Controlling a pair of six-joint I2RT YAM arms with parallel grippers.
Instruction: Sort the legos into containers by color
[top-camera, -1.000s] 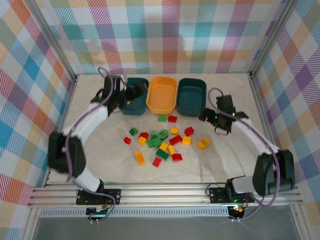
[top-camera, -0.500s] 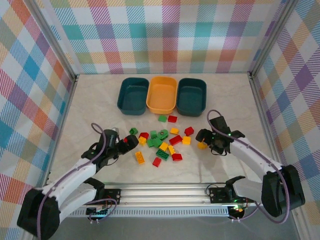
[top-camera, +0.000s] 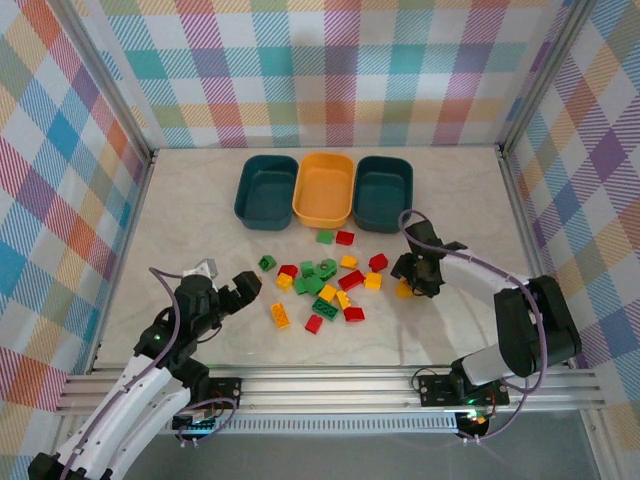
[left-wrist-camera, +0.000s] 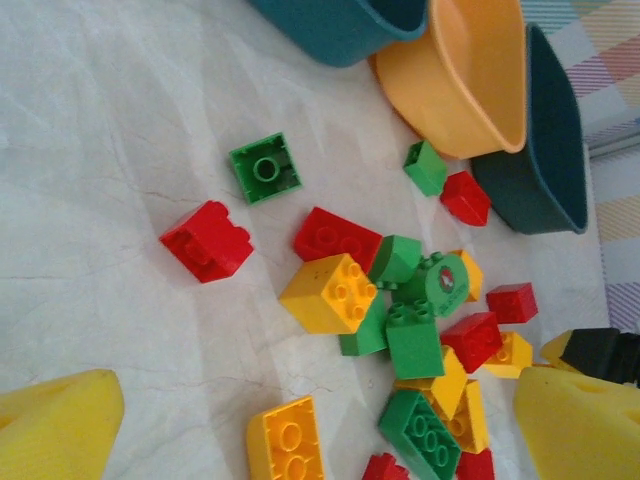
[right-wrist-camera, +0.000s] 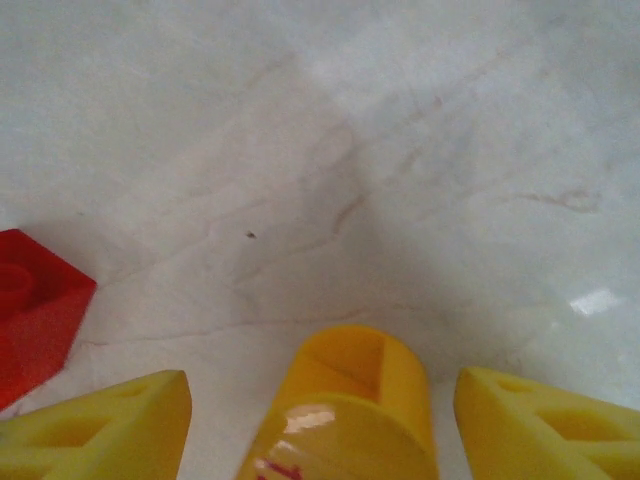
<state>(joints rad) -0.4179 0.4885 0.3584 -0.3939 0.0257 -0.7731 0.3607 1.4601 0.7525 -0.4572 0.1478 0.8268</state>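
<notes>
Right wrist view: the right pincer (right-wrist-camera: 322, 425) straddles the yellow ring lego (right-wrist-camera: 345, 385) on the tabletop (right-wrist-camera: 400, 150), jaws apart with a gap on either side. Beside the lego pile (top-camera: 322, 285), in front of the three tubs (top-camera: 324, 190), the left pincer (top-camera: 240, 288) gapes wide.

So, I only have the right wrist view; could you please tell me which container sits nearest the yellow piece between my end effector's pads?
Observer: From above, the right dark teal tub is nearest the yellow ring piece.
Operator: Thanks; where is the yellow-orange one?
Observer: The yellow-orange tub stands just left of it, in the middle of the row.
Operator: And the left end effector?
Observer: The left end effector hangs open by the brick pile's left edge.
</notes>
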